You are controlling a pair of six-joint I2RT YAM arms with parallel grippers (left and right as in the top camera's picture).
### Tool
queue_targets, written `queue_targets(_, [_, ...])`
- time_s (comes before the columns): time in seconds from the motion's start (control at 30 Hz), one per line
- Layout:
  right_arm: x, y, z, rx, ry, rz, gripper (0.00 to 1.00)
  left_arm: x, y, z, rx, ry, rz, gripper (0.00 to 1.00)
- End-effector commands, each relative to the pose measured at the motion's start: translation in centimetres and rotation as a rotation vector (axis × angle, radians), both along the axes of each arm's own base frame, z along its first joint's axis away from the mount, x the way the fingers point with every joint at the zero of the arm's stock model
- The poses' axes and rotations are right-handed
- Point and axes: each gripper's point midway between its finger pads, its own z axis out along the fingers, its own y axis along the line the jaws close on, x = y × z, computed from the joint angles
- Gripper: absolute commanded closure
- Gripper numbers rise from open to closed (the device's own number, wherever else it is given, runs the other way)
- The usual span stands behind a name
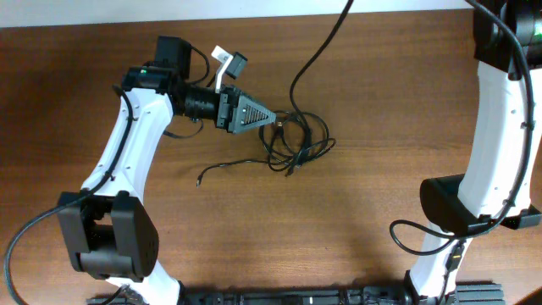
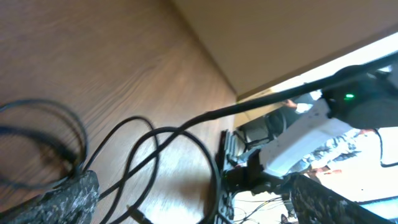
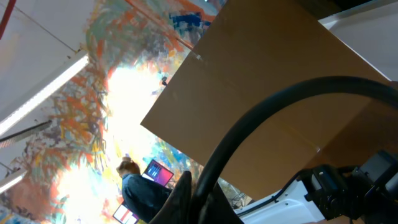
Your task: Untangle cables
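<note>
The cables (image 1: 296,140) lie as a small dark coil of thin black loops at the table's middle. One loose end with a small plug (image 1: 201,178) trails off to the left. My left gripper (image 1: 273,120) is at the coil's left edge, turned on its side. In the left wrist view its fingers (image 2: 186,202) stand wide apart and open, with cable loops (image 2: 143,155) lying on the wood between them; nothing is gripped. My right gripper (image 3: 189,199) points up and away from the table, its dark fingers together, with a black cable held between them.
A thicker black cord (image 1: 318,51) runs from my right gripper down to the coil. The right arm (image 1: 500,127) stands folded at the right edge. The left arm (image 1: 135,127) reaches across from the front left. A tan board (image 3: 280,81) shows in the right wrist view.
</note>
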Motion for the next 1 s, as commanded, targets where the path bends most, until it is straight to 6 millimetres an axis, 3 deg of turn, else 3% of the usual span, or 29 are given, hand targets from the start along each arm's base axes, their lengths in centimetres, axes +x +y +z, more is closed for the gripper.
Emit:
queue_targets(0.0, [-0.4, 0.0, 0.0, -0.008, -0.020, 0.009, 0.96, -1.3, -0.1, 5.0, -0.146, -0.148, -0.049, 0.01])
queue_targets(0.1, [-0.2, 0.0, 0.1, -0.004, -0.040, -0.003, 0.96, -3.0, -0.5, 7.9, -0.190, -0.249, -0.085, 0.01])
queue_targets(0.17, [-0.2, 0.0, 0.1, -0.007, -0.062, -0.005, 0.96, -3.3, -1.0, 8.4, -0.197, -0.301, -0.106, 0.01])
queue_targets(0.23, [-0.5, 0.4, 0.0, -0.010, -0.062, 0.012, 0.96, -3.2, -1.5, 8.6, -0.204, -0.339, -0.121, 0.01])
queue_targets(0.37, [-2.2, 3.1, 0.2, 0.001, -0.060, 0.083, 0.96, -2.5, -2.8, 7.7, -0.130, -0.400, -0.121, 0.01])
queue_targets(0.5, [-2.8, 3.8, 0.2, 0.002, -0.060, 0.106, 0.96, -1.3, -2.9, 7.4, -0.081, -0.386, -0.073, 0.03])
queue_targets(0.67, [-2.7, 3.8, 0.1, 0.002, -0.060, 0.104, 0.96, -2.1, -4.0, 7.4, -0.088, -0.346, -0.098, 0.51])
queue_targets(0.77, [-2.7, 3.7, 0.1, 0.002, -0.059, 0.104, 0.96, -2.9, -5.0, 7.3, -0.089, -0.347, -0.129, 0.57])
queue_targets(0.83, [-2.5, 3.6, 0.1, 0.001, -0.060, 0.100, 0.96, -2.4, -5.0, 6.6, -0.040, -0.351, -0.103, 0.76])
queue_targets(0.97, [-1.1, 1.4, 0.0, -0.009, -0.060, 0.041, 0.96, -1.7, -4.6, 5.3, 0.040, -0.286, -0.047, 0.78])
